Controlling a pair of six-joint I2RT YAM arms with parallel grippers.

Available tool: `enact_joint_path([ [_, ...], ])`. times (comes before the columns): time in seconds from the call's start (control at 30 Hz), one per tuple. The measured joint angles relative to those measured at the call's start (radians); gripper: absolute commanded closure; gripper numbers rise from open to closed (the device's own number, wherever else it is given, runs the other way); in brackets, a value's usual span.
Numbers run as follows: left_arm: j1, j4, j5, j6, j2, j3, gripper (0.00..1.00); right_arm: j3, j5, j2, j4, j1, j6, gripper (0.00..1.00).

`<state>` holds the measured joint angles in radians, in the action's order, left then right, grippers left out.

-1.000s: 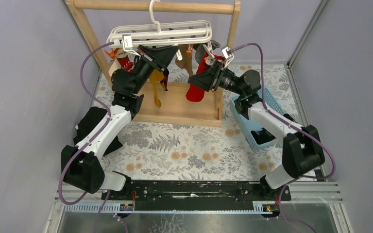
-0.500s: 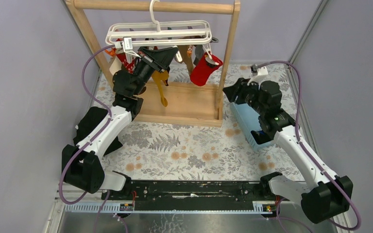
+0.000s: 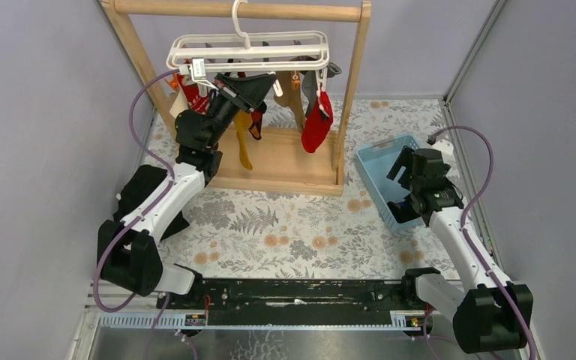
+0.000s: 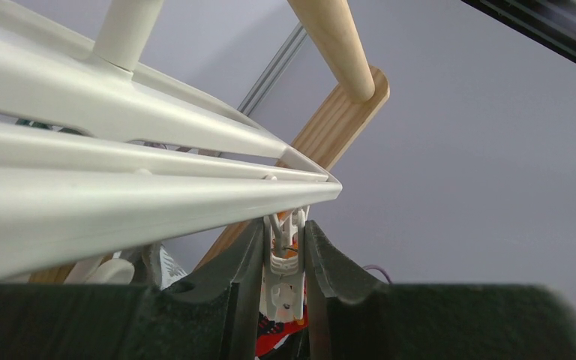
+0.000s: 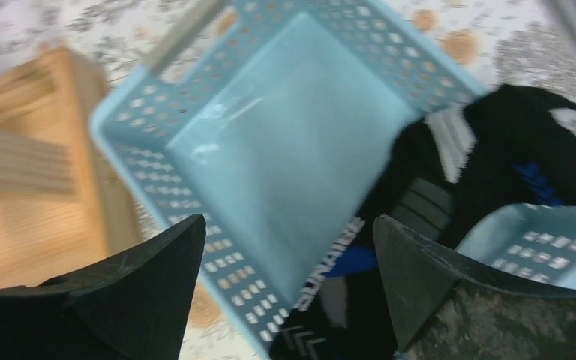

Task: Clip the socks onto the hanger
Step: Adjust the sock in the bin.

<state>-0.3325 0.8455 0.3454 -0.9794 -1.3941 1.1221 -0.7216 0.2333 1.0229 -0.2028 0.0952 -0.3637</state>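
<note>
The wooden rack [image 3: 281, 161] stands at the far edge of the surface [image 3: 270, 225]. The white hanger [image 3: 247, 52] hangs by its hook from the rack's top rail. Several socks are already clipped under the hanger, among them a red one [image 3: 316, 124] at its right end and a mustard one [image 3: 242, 146] nearer the left. The blue basket [image 3: 375, 161] sits by the right edge of the surface, and a black sock [image 3: 403, 210] with blue on it lies in the basket's near end.

You appear to be between socks, with the fetch of the next one just beginning. Your left arm [image 3: 157, 199] reaches up under the hanger, its jaws clenched on a small white clip [image 4: 285, 262]. Your right arm [image 3: 457, 232] hangs over the basket with its jaws released and holding nothing. The next move calls for lowering those jaws onto the black sock and pinching a single layer near its cuff. You would then carry the sock up to the clip that your left arm is holding.

The overhead view shows the whole layout and which socks are already hung, and part of the clip shows at the left arm's jaws there. The left wrist view shows that clip dangling from the hanger's bar, squeezed between the jaws. The right wrist view, though blurred, shows the black sock [image 5: 510, 142] bunched at one end of the basket and the rest of the floor bare.
</note>
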Motion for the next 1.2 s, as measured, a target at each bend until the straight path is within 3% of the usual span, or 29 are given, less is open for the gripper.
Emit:
enact_joint_path([
  [0.3, 0.006, 0.056, 0.014, -0.039, -0.014, -0.016, 1.0, 0.072, 0.267, 0.056, -0.031, -0.024, -0.13, 0.01],
  [0.53, 0.007, 0.08, 0.014, -0.054, -0.016, -0.026, 1.0, 0.073, 0.358, 0.282, -0.012, -0.039, -0.261, 0.08],
  [0.8, 0.007, 0.081, 0.014, -0.055, -0.015, -0.026, 1.0, 0.062, 0.429, 0.36, 0.055, -0.061, -0.393, 0.11],
  [1.07, 0.007, 0.08, 0.014, -0.054, -0.015, -0.026, 1.0, -0.034, 0.427, 0.502, 0.053, -0.112, -0.454, 0.28],
  [1.2, 0.007, 0.08, 0.014, -0.054, -0.015, -0.026, 1.0, -0.069, 0.402, 0.542, 0.035, -0.159, -0.467, 0.56],
])
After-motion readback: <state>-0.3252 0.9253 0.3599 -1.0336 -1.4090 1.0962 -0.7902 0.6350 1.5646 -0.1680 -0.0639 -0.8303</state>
